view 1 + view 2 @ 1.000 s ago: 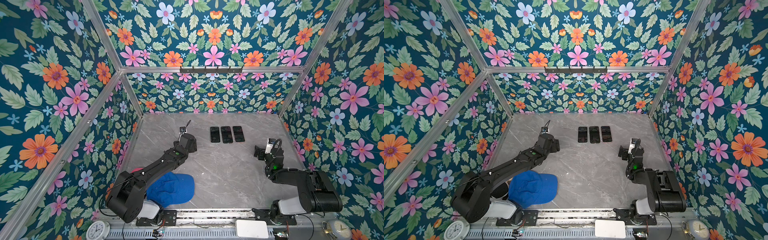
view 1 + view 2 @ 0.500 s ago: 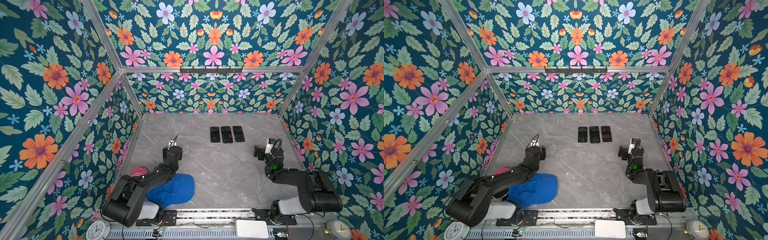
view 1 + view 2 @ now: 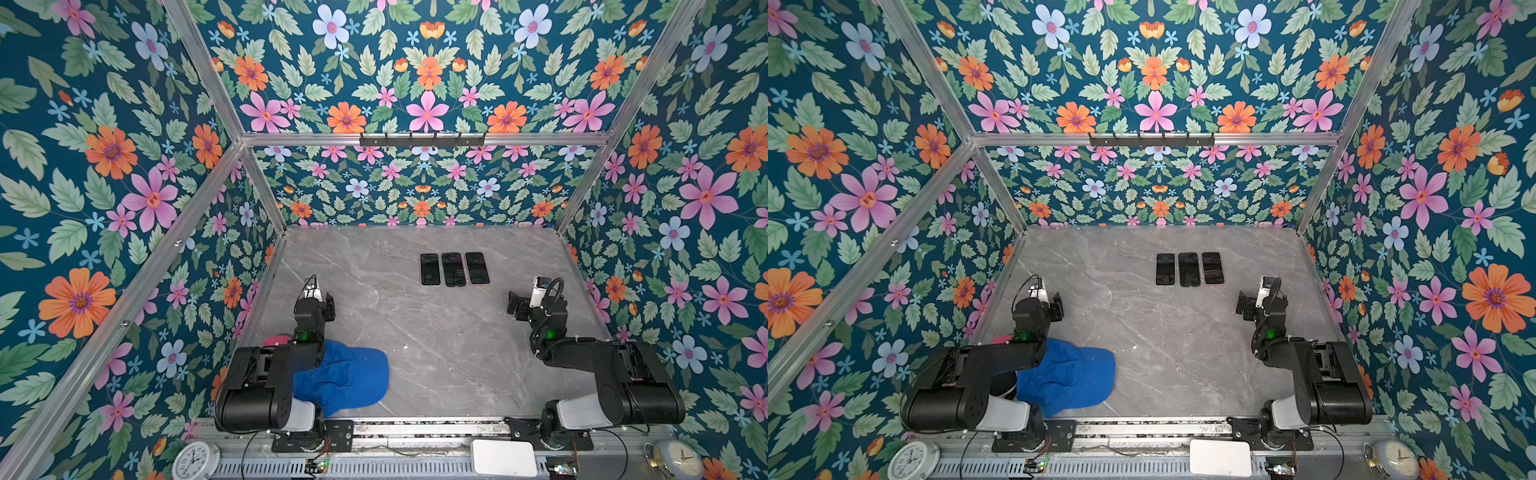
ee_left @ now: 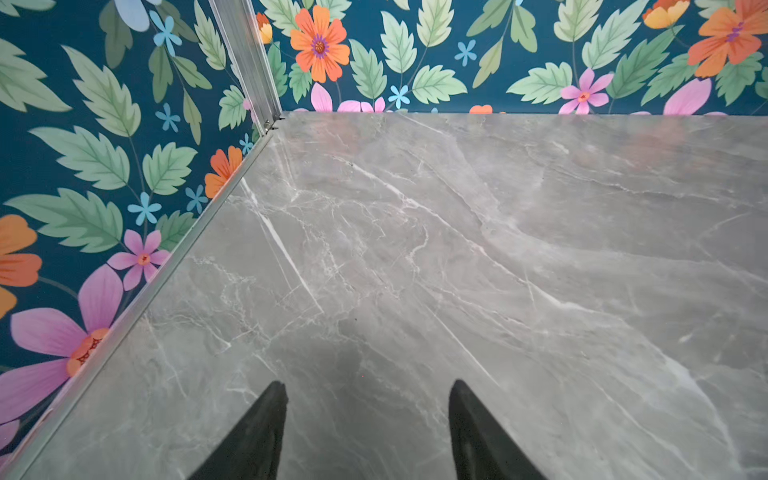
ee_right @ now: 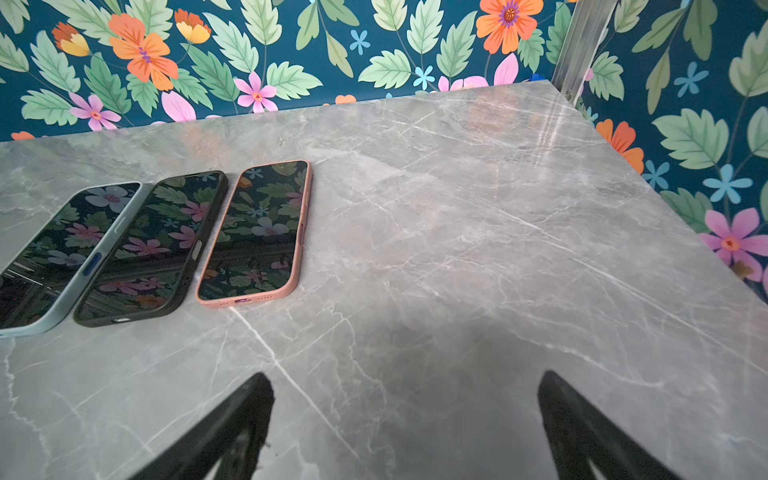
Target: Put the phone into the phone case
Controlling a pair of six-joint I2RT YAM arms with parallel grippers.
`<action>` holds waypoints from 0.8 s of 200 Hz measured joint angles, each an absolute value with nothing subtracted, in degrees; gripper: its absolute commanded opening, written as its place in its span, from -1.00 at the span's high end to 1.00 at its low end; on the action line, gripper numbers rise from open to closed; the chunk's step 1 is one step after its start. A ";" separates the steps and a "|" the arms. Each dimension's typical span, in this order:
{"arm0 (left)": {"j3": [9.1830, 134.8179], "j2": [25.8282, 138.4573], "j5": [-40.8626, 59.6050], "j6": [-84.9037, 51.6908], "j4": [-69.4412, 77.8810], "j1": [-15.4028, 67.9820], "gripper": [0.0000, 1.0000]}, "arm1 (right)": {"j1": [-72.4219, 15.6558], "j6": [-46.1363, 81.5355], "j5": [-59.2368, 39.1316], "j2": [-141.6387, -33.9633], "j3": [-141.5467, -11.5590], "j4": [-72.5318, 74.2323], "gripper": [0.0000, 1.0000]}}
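The left claw (image 4: 367, 384) stands spread, with only bare table (image 4: 498, 249) between its fingers. Behind it, toward its base, a blue cap (image 3: 349, 382) lies partly under the arm. A pink thing (image 3: 276, 340) pokes out beside the cap, too hidden to name. Ahead of the left claw and off to its right, three cases lie flat in a close row, as both top views show. From the right claw (image 5: 405, 376) they lie ahead and to its left. The blue case (image 5: 41, 326) is farthest from that claw, then the black case (image 5: 124, 320), then the pink case (image 5: 249, 300) nearest. Each holds a phone (image 5: 253, 232), screen up and dark, mirroring the flowered walls. Blue and black look to touch; pink sits just beside black with a thin gap. The blue case is cut off by the edge of the right wrist view, so its near left corner is unseen. The right claw is spread wide over bare table, pinching nothing, apart from the pink case. In the top views both claws' fingertips are too small to make out.
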State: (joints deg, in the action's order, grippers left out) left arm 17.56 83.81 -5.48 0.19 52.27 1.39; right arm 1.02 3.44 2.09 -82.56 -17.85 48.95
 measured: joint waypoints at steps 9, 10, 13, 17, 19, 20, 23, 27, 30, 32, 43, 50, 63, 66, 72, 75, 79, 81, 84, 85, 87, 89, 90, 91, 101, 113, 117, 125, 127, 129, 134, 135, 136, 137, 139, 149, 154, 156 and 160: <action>17.15 85.30 -4.12 0.21 55.13 1.26 -0.28 | 1.02 3.44 2.09 -82.56 -17.85 48.95 -0.98; 17.08 85.54 -3.95 0.21 55.55 1.23 -0.28 | 1.02 3.44 2.09 -82.56 -17.85 48.95 -0.98; 16.95 85.97 -3.51 0.30 56.40 1.15 -0.28 | 1.02 3.44 2.09 -82.56 -17.85 48.95 -0.98; 16.71 86.65 -2.83 0.32 57.63 1.06 -0.28 | 1.02 3.44 2.09 -82.56 -17.85 48.95 -0.98; 16.60 87.00 -2.52 0.34 58.28 0.97 -0.28 | 1.02 3.44 2.09 -82.56 -17.85 48.95 -0.98; 16.56 87.11 -2.44 0.34 58.48 0.97 -0.28 | 1.02 3.44 2.09 -82.56 -17.85 48.95 -0.98; 16.38 87.79 -2.02 0.32 59.51 0.84 -0.28 | 1.02 3.44 2.09 -82.56 -17.85 48.95 -0.98; 16.27 88.53 -1.83 0.32 60.53 0.69 -0.28 | 1.02 3.44 2.09 -82.56 -17.85 48.95 -0.98; 16.23 89.14 -1.74 0.32 61.23 0.56 -0.29 | 1.02 3.44 2.09 -82.56 -17.85 48.95 -0.97; 16.23 89.62 -1.72 0.32 61.76 0.45 -0.30 | 1.02 3.44 2.09 -82.56 -17.85 48.95 -0.97; 16.23 91.44 -1.23 0.30 63.72 0.05 -0.32 | 1.02 3.44 2.09 -82.56 -17.85 48.95 -0.98; 16.23 91.72 -0.54 0.30 64.25 -0.21 -0.34 | 1.02 3.44 2.09 -82.56 -17.85 48.95 -0.98; 16.32 92.14 0.47 0.27 66.30 -0.49 -0.40 | 1.02 3.44 2.09 -82.56 -17.85 48.95 -0.98; 16.34 92.18 0.69 0.27 66.59 -0.56 -0.42 | 1.02 3.44 2.09 -82.56 -17.85 48.95 -0.98; 16.36 92.25 1.21 0.23 67.18 -0.69 -0.48 | 1.02 3.44 2.09 -82.56 -17.85 48.95 -0.98; 16.36 92.29 1.41 0.16 67.42 -0.69 -0.51 | 1.02 3.44 2.09 -82.56 -17.85 48.95 -0.98; 16.38 92.31 1.54 0.14 67.70 -0.71 -0.55 | 1.02 3.44 2.09 -82.56 -17.85 48.95 -0.98; 16.38 92.33 1.58 0.14 67.83 -0.71 -0.56 | 1.02 3.44 2.09 -82.56 -17.85 48.95 -0.97; 16.43 92.36 1.61 0.14 67.99 -0.71 -0.58 | 1.02 3.44 2.09 -82.56 -17.85 48.95 -0.98; 16.43 92.36 1.61 0.14 68.01 -0.71 -0.59 | 1.02 3.44 2.09 -82.56 -17.85 48.95 -0.98; 16.43 92.36 1.61 0.12 68.12 -0.73 -0.60 | 1.02 3.44 2.09 -82.56 -17.85 48.95 -0.98; 16.45 92.38 1.61 0.12 68.20 -0.73 -0.62 | 1.02 3.44 2.09 -82.56 -17.85 48.95 -0.98; 16.45 92.38 1.61 0.12 68.23 -0.73 -0.62 | 1.02 3.44 2.09 -82.56 -17.85 48.93 -0.98; 16.45 92.38 1.63 0.12 68.29 -0.73 -0.63 | 1.02 3.44 2.09 -82.56 -17.85 48.93 -0.98; 16.53 92.42 1.78 0.12 68.58 -0.75 -0.63 | 1.02 3.44 2.09 -82.56 -17.85 48.90 -0.98; 16.58 92.42 1.98 0.19 68.73 -0.78 -1.00 | 1.02 3.44 2.09 -82.56 -17.85 48.86 -0.98; 16.58 92.42 2.00 0.25 68.75 -0.78 -1.00 | 1.02 3.44 2.09 -82.56 -17.85 48.86 -0.98; 16.58 92.42 2.11 0.03 68.75 -0.80 -1.00 | 1.02 3.44 2.09 -82.56 -17.85 48.86 -0.97; 16.58 92.42 2.20 -0.43 68.75 -0.80 -1.00 | 1.02 3.44 2.09 -82.56 -17.85 48.86 -0.98; 16.58 92.42 2.22 -0.43 68.79 -0.80 -1.00 | 1.02 3.44 2.09 -82.56 -17.85 48.86 -0.98; 16.53 92.42 2.13 -0.08 68.88 -0.80 -1.00 | 1.02 3.44 2.09 -82.56 -17.85 48.86 -0.98; 16.53 92.40 2.13 -0.05 68.90 -0.80 -1.00 | 1.02 3.44 2.09 -82.56 -17.85 48.86 -0.98; 16.53 92.40 2.13 -0.05 68.90 -0.80 -1.00 | 1.02 3.44 2.09 -82.56 -17.85 48.86 -0.98; 16.53 92.40 2.13 -0.08 68.93 -0.80 -1.00 | 1.02 3.44 2.09 -82.56 -17.85 48.86 -0.98; 16.51 92.40 2.07 -0.10 68.95 -0.80 -1.00 | 1.02 3.44 2.09 -82.56 -17.85 48.86 -0.98; 16.45 92.36 1.43 -0.10 68.99 -0.80 -1.00 | 1.02 3.44 2.09 -82.56 -17.85 48.84 -0.98; 16.43 92.36 1.34 -0.10 69.01 -0.80 -1.00 | 1.02 3.44 2.09 -82.56 -17.85 48.84 -0.97; 16.43 92.36 1.34 -0.10 69.01 -0.80 -1.00 | 1.02 3.44 2.09 -82.56 -17.85 48.84 -0.97; 16.43 92.36 1.32 -0.12 69.01 -0.80 -1.00 | 1.02 3.44 2.09 -82.56 -17.85 48.84 -0.98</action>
State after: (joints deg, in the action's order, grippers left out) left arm 16.43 92.36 1.32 -0.12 69.01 -0.80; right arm 1.02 3.44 2.09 -82.56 -17.85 48.84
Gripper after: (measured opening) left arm 0.998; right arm 0.988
